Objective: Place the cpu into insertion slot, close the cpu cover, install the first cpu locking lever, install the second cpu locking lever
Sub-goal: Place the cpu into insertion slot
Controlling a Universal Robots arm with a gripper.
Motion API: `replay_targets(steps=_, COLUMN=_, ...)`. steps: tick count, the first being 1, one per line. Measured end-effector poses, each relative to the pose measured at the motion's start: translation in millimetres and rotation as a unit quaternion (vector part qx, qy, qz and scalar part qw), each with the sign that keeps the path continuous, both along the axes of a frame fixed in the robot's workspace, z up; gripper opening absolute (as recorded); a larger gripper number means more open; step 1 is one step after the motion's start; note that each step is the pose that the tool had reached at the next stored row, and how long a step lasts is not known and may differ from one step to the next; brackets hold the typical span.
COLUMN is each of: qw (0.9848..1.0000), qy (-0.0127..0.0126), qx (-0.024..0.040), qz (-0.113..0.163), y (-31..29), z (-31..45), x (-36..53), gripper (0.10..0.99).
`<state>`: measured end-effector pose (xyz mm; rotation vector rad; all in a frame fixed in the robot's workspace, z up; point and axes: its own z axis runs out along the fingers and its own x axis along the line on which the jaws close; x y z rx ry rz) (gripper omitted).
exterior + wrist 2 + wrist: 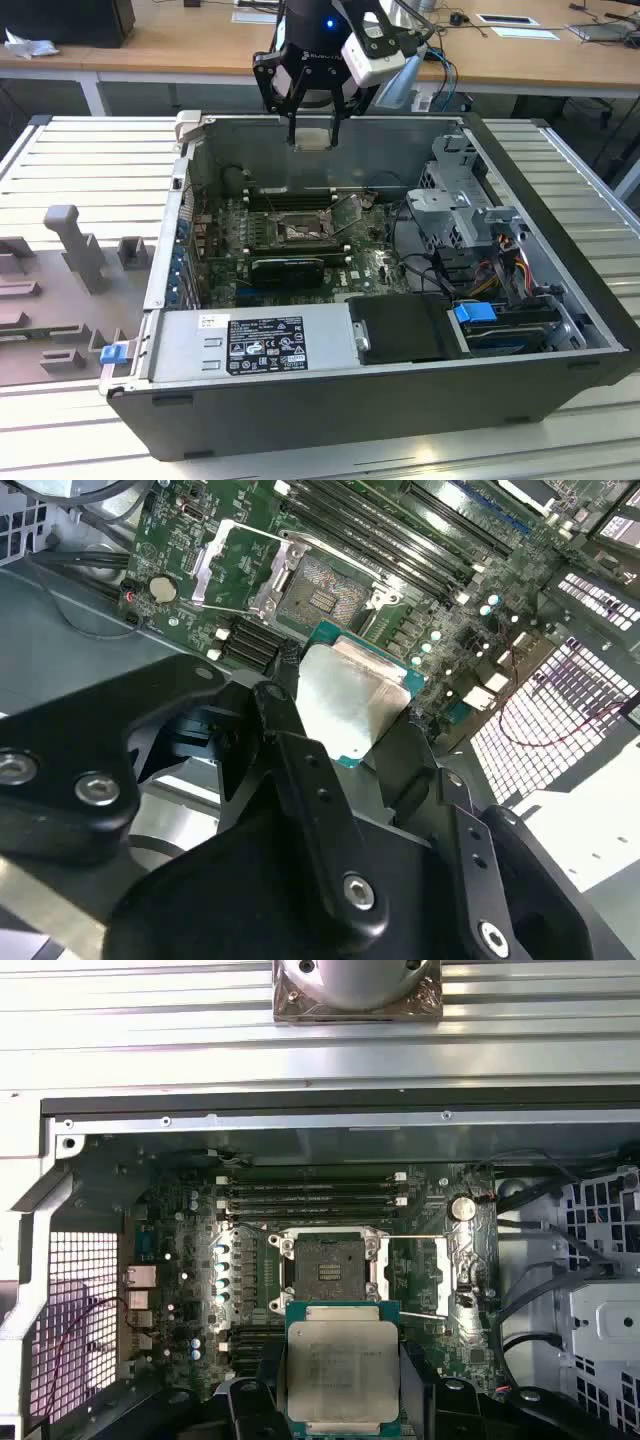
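My gripper [312, 132] hangs above the inside of the open computer case, shut on the cpu [312, 139], a flat silvery square chip with a green edge. In both wrist views the cpu [343, 1372] [345, 702] sits between the black fingers [262, 1385] [283, 685], held level and well above the board. The insertion slot [327, 1266] [320, 597] [298, 229] is a dark square recess in the green board, bare inside. The cpu cover [432, 1275] [232, 568], a thin silver frame, is swung open to one side of the slot.
Long black memory slots [315, 1200] run beside the socket. A grey power supply [250, 345] and a black box [405, 328] fill the case's near side. A drive cage with cables [470, 215] is on the exterior view's right. Grey fixtures [75, 245] lie on the ribbed table.
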<state>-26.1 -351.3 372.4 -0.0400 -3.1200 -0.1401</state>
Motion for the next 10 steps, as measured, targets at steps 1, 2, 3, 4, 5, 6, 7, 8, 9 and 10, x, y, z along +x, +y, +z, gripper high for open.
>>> replay_targets(steps=1, qw=1.0000, qy=0.0000, qx=0.0000, qz=0.000, y=0.0, z=0.0, x=0.0, gripper=0.541)
replay_targets(steps=2, qw=1.0000, qy=0.0000, qx=-0.0001, qz=-0.003, y=0.0, z=0.0, x=0.0, gripper=0.541)
replay_targets(steps=3, qw=1.0000, qy=0.0000, qx=-0.0001, qz=-0.006, y=0.0, z=0.0, x=0.0, gripper=0.541)
replay_targets(steps=4, qw=1.0000, qy=0.0000, qx=-0.0001, qz=-0.009, y=0.0, z=-0.1, x=0.0, gripper=0.541)
replay_targets(steps=5, qw=0.9999, qy=0.0000, qx=-0.0001, qz=-0.011, y=0.0, z=-0.1, x=0.0, gripper=0.541)
replay_targets(steps=6, qw=0.9999, qy=0.0000, qx=-0.0001, qz=-0.014, y=0.0, z=-0.2, x=0.0, gripper=0.541)
replay_targets(steps=7, qw=0.9999, qy=0.0000, qx=-0.0001, qz=-0.016, y=0.0, z=-0.2, x=0.0, gripper=0.541)
replay_targets(steps=8, qw=0.9999, qy=0.0000, qx=-0.0001, qz=-0.017, y=0.0, z=-0.2, x=0.0, gripper=0.541)
replay_targets(steps=9, qw=0.9998, qy=0.0000, qx=-0.0001, qz=-0.020, y=0.0, z=-0.2, x=0.0, gripper=0.541)
replay_targets(steps=10, qw=0.9998, qy=0.0000, qx=-0.0001, qz=-0.021, y=0.0, z=-0.2, x=0.0, gripper=0.541)
